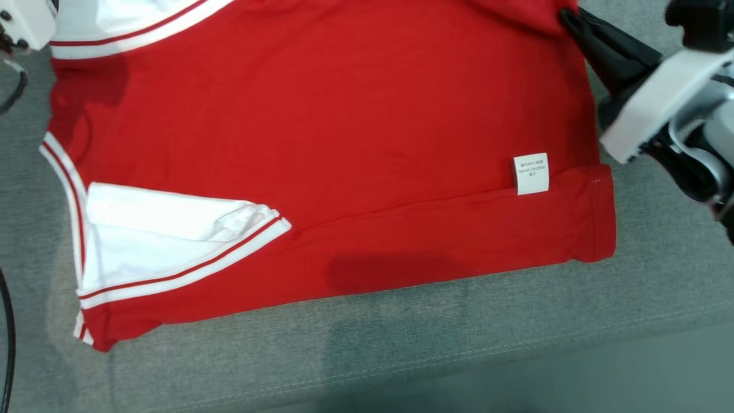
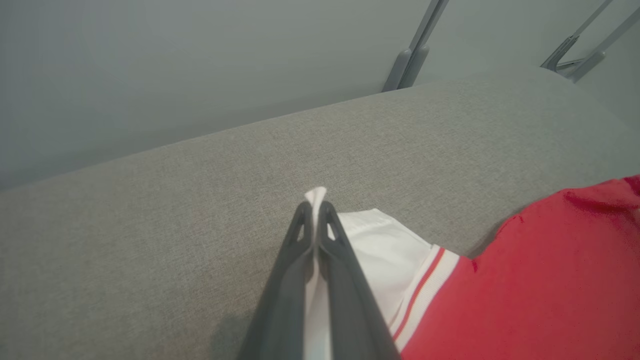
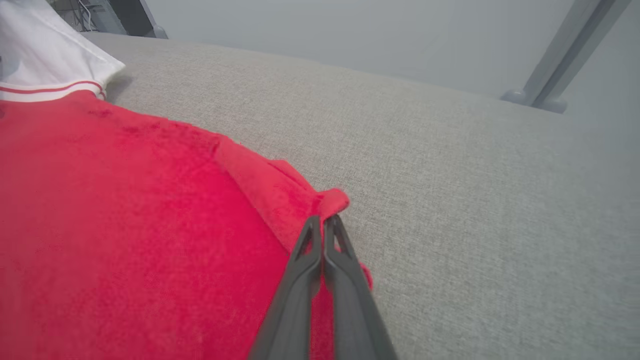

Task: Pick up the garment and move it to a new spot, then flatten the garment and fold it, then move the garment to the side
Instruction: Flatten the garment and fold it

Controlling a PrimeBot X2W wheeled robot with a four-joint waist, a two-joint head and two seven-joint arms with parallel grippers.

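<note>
Garment point(image 1: 321, 143), one, red with white sleeves, lies spread on grey fabric surface point(image 1: 516, 344). Left gripper point(image 2: 315, 204) fingers pinch one white sleeve point(image 2: 380, 240); right gripper point(image 3: 324, 219) fingers pinch a red corner. One white label point(image 1: 531, 173) near the hem.

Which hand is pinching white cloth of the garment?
The left hand: the white sleeve sticks out of its shut grip. The right hand pinches a red corner instead.
</note>
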